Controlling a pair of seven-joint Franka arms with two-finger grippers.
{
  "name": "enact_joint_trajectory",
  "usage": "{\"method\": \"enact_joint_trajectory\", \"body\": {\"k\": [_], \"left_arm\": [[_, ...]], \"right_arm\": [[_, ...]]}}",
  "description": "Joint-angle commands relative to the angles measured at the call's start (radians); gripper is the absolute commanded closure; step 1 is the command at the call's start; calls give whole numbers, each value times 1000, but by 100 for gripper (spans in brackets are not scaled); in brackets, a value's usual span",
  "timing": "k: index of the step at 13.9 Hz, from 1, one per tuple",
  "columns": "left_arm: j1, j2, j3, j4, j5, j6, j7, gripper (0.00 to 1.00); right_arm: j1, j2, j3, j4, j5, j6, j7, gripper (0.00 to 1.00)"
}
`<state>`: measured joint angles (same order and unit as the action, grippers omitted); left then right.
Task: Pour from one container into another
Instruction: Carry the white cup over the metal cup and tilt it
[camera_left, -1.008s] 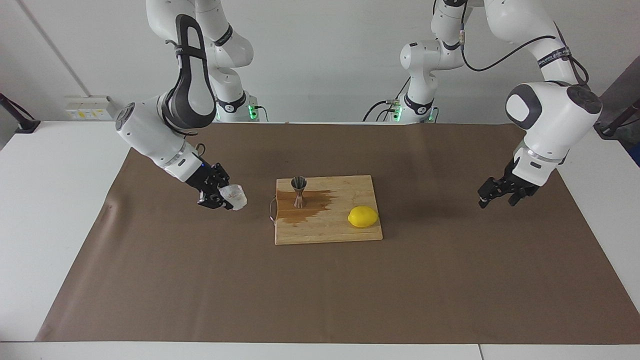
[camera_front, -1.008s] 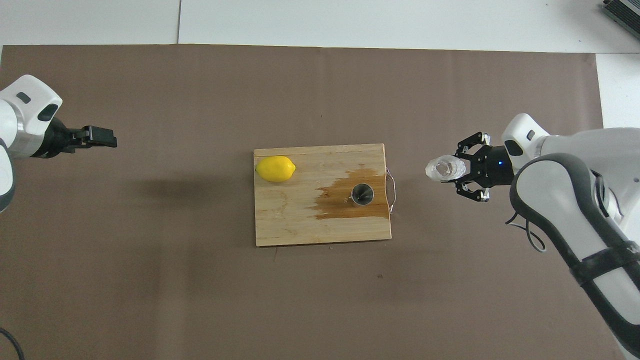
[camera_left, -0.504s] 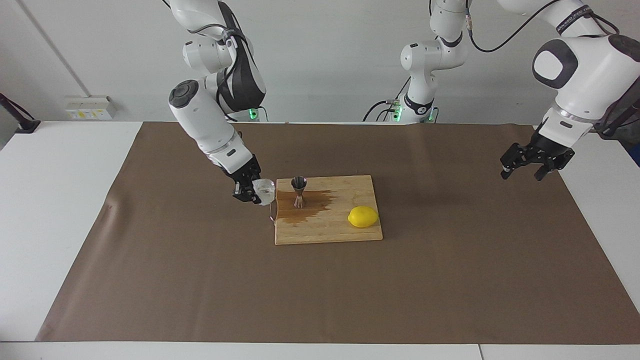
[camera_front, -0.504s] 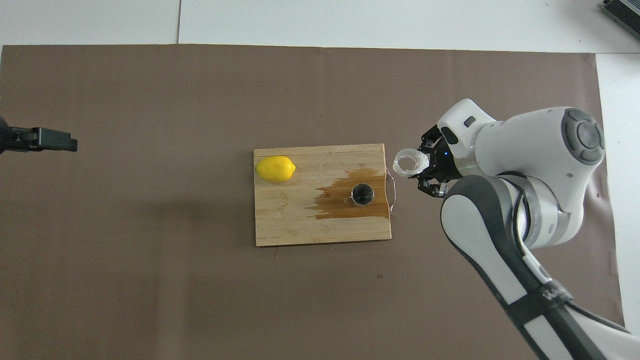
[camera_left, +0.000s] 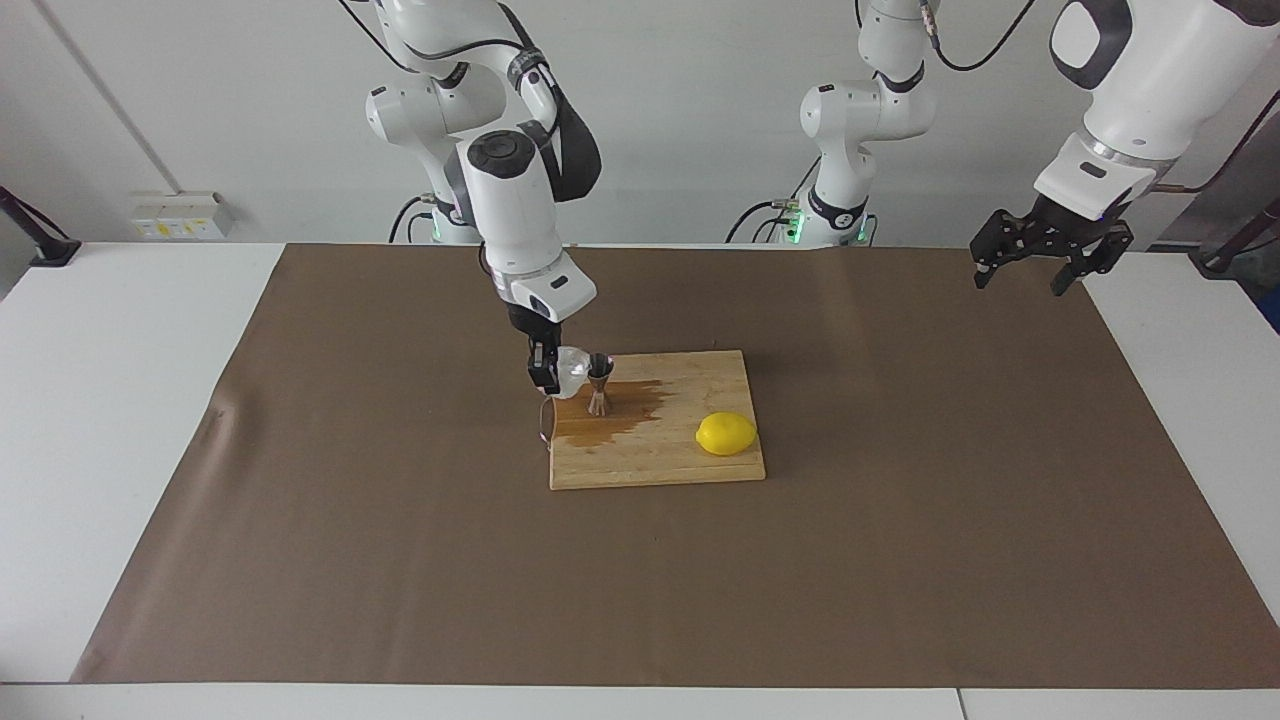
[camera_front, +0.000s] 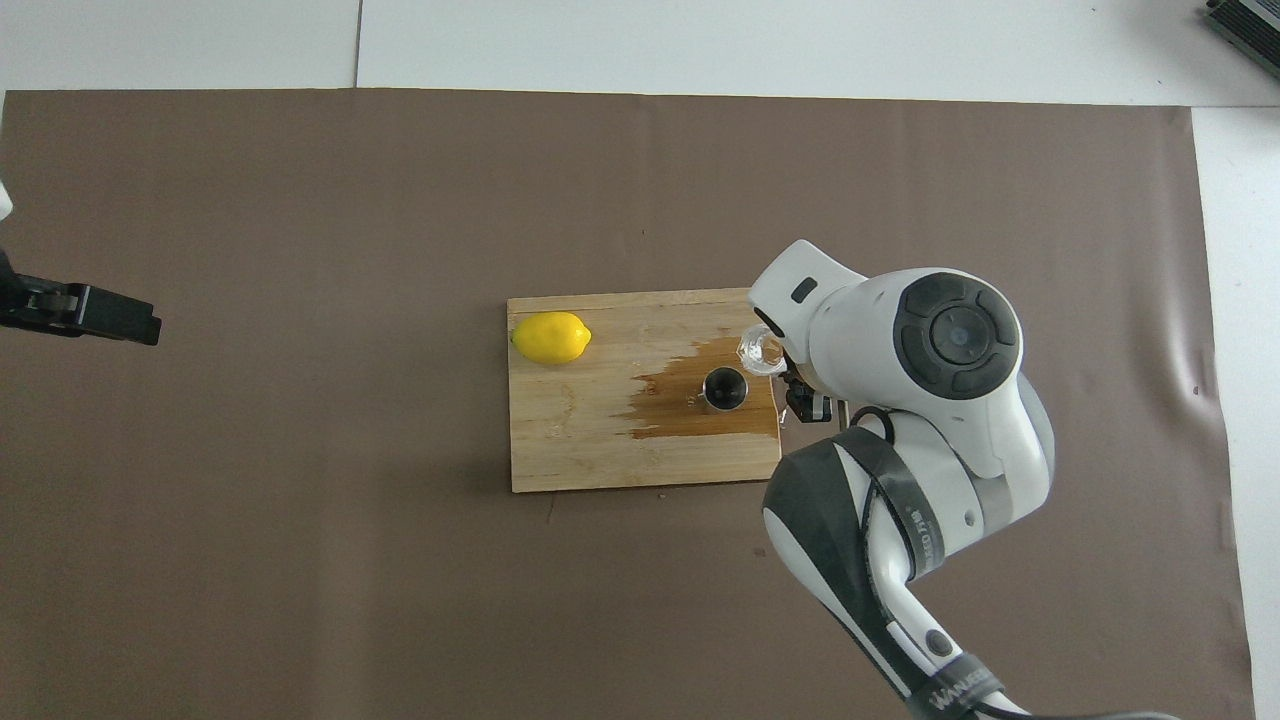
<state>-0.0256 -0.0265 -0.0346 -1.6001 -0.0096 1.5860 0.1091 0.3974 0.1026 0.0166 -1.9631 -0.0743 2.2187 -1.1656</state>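
A steel jigger (camera_left: 598, 384) (camera_front: 725, 388) stands upright on the wooden cutting board (camera_left: 660, 462) (camera_front: 580, 450), in a dark wet stain. My right gripper (camera_left: 553, 372) is shut on the clear glass tumbler (camera_left: 572, 368) (camera_front: 755, 352) and holds it tilted just above the board's handle end, its mouth close beside the jigger's top. In the overhead view the right arm's wrist covers most of that gripper. My left gripper (camera_left: 1025, 272) (camera_front: 100, 315) hangs open and empty, high over the left arm's end of the mat.
A yellow lemon (camera_left: 726, 433) (camera_front: 550, 337) lies on the board toward the left arm's end. A brown mat (camera_left: 400, 560) covers the white table. A wire handle (camera_left: 543, 420) sticks out of the board beneath the tumbler.
My right arm has swung the tumbler from over the mat to right beside the jigger. My left gripper has risen and drawn back toward the robots.
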Motion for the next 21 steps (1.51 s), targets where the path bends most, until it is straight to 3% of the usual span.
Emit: {"method": "enact_joint_trajectory", "body": {"k": [1,11,15,21], "left_arm": [[-13,11,-8,25,14,-23,-42,0],[-10,-20,-8,-14,14,-21,-37,0],[-13,2,-7,87,-12,-122,-43,0],[-14,-49,-8,-21,-16,-80,-40,0]], "right_arm": [[21,-14,-1,10,-114,-39,11,100],[95,-46,-1,0,-295,-111,27,100],[130,-57,0,-6,-369,-134,37,100],[146,-66,2,-6,-444,-154,67,100]]}}
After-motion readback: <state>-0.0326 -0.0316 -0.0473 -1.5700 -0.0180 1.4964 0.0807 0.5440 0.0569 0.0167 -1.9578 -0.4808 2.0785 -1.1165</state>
